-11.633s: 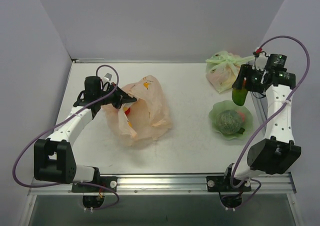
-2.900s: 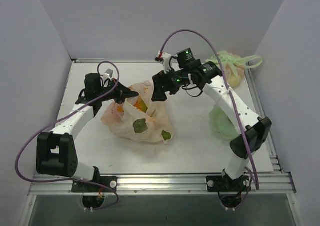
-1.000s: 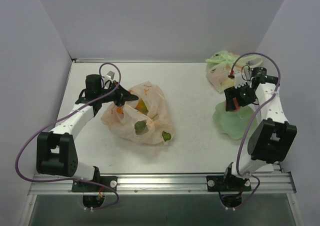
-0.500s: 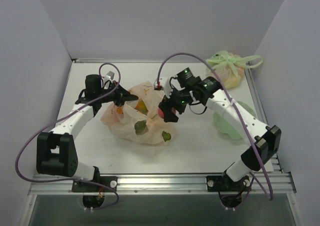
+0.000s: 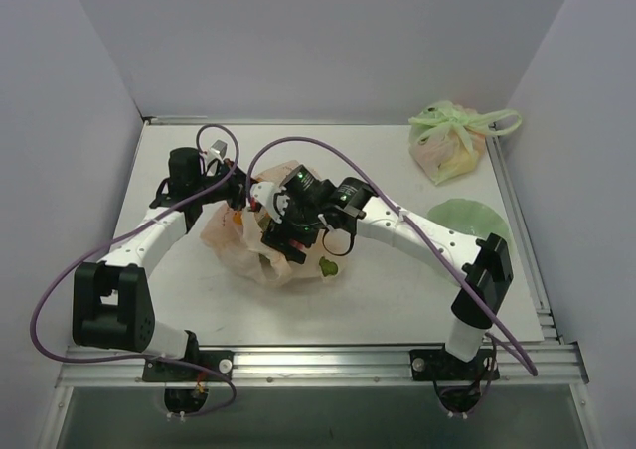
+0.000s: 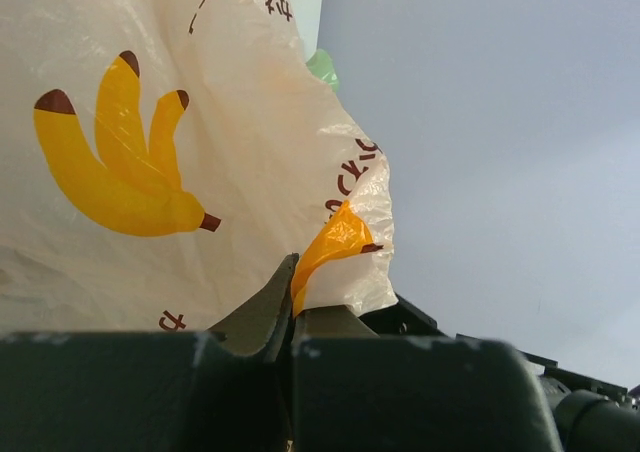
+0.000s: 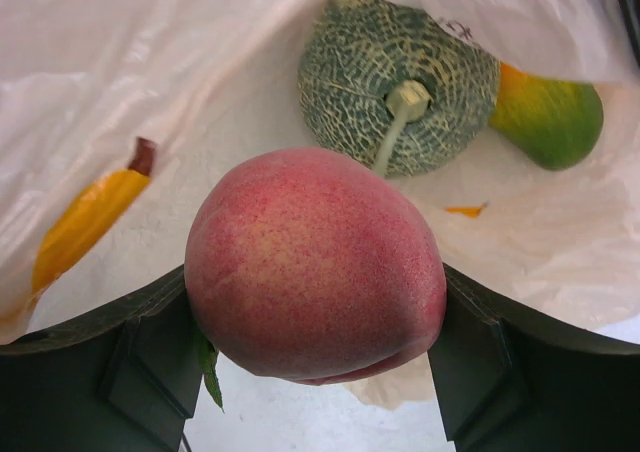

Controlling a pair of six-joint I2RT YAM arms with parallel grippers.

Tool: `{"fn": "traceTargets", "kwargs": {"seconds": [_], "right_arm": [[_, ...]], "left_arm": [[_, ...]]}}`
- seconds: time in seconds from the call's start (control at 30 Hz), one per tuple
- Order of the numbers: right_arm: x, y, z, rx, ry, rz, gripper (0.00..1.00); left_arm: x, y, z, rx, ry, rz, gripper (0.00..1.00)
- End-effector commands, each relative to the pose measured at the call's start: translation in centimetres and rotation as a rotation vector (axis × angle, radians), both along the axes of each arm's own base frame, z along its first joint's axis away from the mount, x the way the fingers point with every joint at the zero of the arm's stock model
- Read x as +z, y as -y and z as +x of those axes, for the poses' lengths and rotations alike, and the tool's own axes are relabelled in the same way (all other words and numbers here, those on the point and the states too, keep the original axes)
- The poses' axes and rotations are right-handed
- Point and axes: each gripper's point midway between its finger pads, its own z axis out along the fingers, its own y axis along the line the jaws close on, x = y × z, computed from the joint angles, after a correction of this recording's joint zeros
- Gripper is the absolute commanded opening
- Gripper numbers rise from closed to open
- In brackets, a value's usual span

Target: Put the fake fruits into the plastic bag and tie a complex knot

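Note:
The peach banana-print plastic bag (image 5: 231,245) lies open at the table's middle left. My left gripper (image 5: 237,203) is shut on its rim film (image 6: 335,247) and holds it up. My right gripper (image 5: 281,238) is over the bag's mouth, shut on a red-pink peach (image 7: 315,262). Inside the bag, in the right wrist view, lie a dark green netted melon (image 7: 398,80) and a yellow-green mango (image 7: 550,117). A green-yellow fruit (image 5: 327,266) shows through the film at the bag's right end. No knot is in view on this bag.
A pale green bag (image 5: 449,143) tied with green handles sits at the back right. A light green film sheet (image 5: 467,219) lies flat at the right. The right arm stretches across the table's middle.
My right gripper has carried the peach from the green sheet at the right across to the bag's mouth. The left gripper has kept still, holding the rim.

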Motion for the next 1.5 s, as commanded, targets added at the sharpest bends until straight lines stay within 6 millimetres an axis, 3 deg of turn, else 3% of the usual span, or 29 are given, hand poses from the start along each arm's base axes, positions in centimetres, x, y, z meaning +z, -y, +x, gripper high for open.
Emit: {"fn": "traceTargets", "kwargs": {"seconds": [0.0,0.1,0.2,0.3,0.33,0.43,0.7,0.93,1.17,1.3,1.37,1.47], "right_arm": [[1.4,-1.4,0.8,-0.020,0.076,0.020,0.04],[0.9,-2.2,0.7,-0.007,0.094,0.014,0.06],[-0.2,-2.9,1.5,0.010,0.169,-0.026,0.16],[-1.1,-3.2,2.5,0.014,0.218,-0.049,0.39],[-1.3,-3.2,2.8,0.014,0.232,-0.054,0.56],[-1.5,-2.9,2.9,0.039,0.266,-0.067,0.73],[-0.4,-2.8,0.5,0.191,0.344,-0.055,1.00],[1.0,-2.1,-0.6,0.211,0.365,-0.029,1.00],[3.2,1.3,-0.3,0.175,0.364,-0.016,0.95],[1.7,4.5,0.8,0.198,0.366,-0.092,0.78],[0.1,5.7,1.1,0.208,0.362,-0.141,0.79],[-1.3,6.5,2.7,0.144,0.376,-0.196,0.93]], "left_arm": [[0.7,0.0,0.3,0.002,0.039,-0.028,0.00],[0.6,0.0,0.2,0.003,0.033,-0.033,0.00],[0.4,0.0,0.4,0.007,0.026,-0.044,0.00],[0.6,0.0,0.7,0.011,0.023,-0.053,0.00],[0.6,0.1,0.7,0.009,0.023,-0.056,0.00],[0.6,0.1,0.7,0.009,0.022,-0.059,0.00],[0.6,0.1,0.8,0.007,0.022,-0.062,0.00],[0.7,0.0,0.8,0.008,0.022,-0.066,0.00],[0.9,0.1,0.9,0.006,0.025,-0.069,0.00],[0.8,0.1,0.9,0.005,0.023,-0.068,0.00],[0.8,0.1,0.9,0.005,0.026,-0.067,0.00],[0.9,0.1,0.9,0.003,0.028,-0.066,0.00]]}}
